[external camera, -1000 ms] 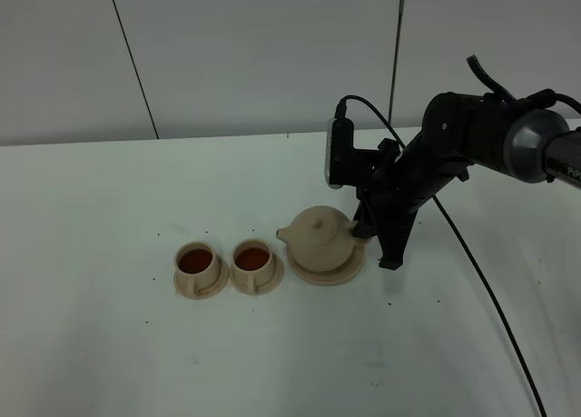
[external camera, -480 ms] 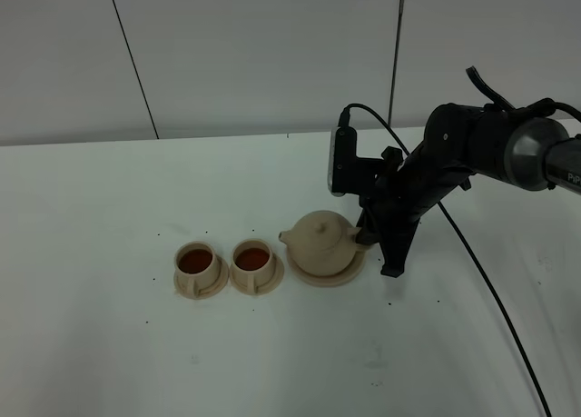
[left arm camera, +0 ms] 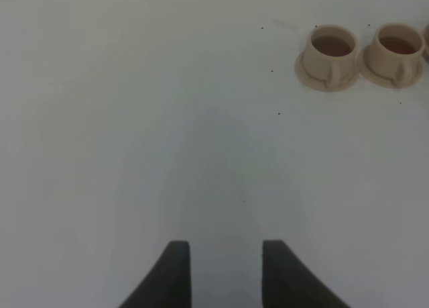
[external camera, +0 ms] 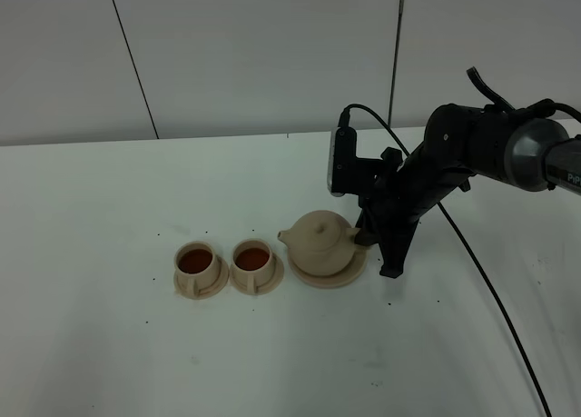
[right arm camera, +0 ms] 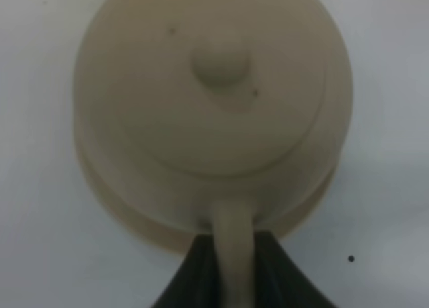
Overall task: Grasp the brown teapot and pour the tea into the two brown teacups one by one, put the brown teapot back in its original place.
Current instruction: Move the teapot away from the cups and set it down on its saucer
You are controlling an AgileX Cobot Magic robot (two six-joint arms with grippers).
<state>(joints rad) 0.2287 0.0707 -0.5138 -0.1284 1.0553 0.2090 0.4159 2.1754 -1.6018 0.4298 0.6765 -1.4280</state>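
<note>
Right gripper point(right arm camera: 233, 268) is clamping the teapot point(external camera: 320, 237) handle (pot's sitting on its saucer point(external camera: 349, 273)); left gripper point(left arm camera: 226, 271) is hanging open.

One teapot point(external camera: 320, 237), two filled teacups point(external camera: 196, 262) point(external camera: 253, 258), three saucers point(external camera: 329, 273).

I can make out only a scrap of white lettering on the dark arm point(external camera: 554, 167) at the three o'clock edge of the high view, cut off by the frame and too small for me to read; I find no other text, label or number anywhere
</note>
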